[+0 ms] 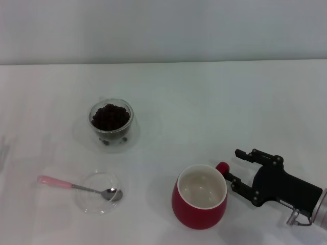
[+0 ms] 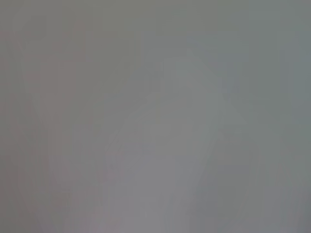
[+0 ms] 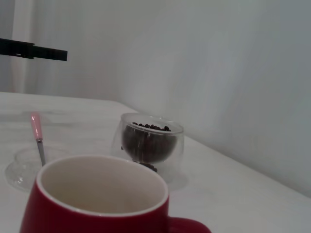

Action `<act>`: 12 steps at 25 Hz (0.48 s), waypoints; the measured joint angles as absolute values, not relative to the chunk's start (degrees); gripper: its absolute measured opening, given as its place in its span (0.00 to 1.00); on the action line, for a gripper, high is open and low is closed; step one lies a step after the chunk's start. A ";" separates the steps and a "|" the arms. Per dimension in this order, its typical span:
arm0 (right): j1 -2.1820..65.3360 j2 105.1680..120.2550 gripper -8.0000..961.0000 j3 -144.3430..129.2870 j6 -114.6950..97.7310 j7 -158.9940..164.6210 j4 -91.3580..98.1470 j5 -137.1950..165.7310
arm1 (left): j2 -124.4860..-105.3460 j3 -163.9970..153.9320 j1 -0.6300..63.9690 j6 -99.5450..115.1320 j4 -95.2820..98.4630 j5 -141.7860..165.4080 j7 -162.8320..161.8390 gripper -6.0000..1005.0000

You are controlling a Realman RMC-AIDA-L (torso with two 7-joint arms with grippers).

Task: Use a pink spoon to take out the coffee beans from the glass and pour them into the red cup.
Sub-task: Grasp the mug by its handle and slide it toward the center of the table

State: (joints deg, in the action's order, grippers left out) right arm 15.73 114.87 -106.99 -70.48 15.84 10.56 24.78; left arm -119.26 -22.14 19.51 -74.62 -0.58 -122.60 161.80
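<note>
Nothing scooped yet; the coffee beans (image 1: 110, 117) fill the glass (image 1: 111, 122) far left; the pink spoon (image 1: 76, 187) rests on a dish (image 1: 97, 200); the red cup (image 1: 200, 197) is empty; right end effector (image 1: 229, 164), fingers apart, flanks its handle.

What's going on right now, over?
Right gripper open beside the red cup's handle; left arm partly in sight. Pink spoon resting in a glass dish. Coffee beans in the glass. Nothing in between.
</note>
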 joint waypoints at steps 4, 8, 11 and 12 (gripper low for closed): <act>15.43 114.87 0.60 -107.05 -70.91 16.10 10.30 24.97 | -119.26 -22.10 19.51 -74.54 -0.73 -122.61 161.80 0.77; 14.75 114.82 0.60 -107.06 -72.46 16.02 10.12 24.63 | -119.34 -22.02 19.51 -74.51 -0.78 -122.67 161.80 0.77; 14.42 114.66 0.60 -107.01 -73.66 16.06 9.63 24.55 | -119.37 -21.98 19.54 -74.51 -0.75 -122.77 161.81 0.77; 14.34 114.63 0.60 -106.99 -73.85 16.09 9.43 24.54 | -119.35 -21.97 19.59 -74.51 -0.71 -122.78 161.80 0.77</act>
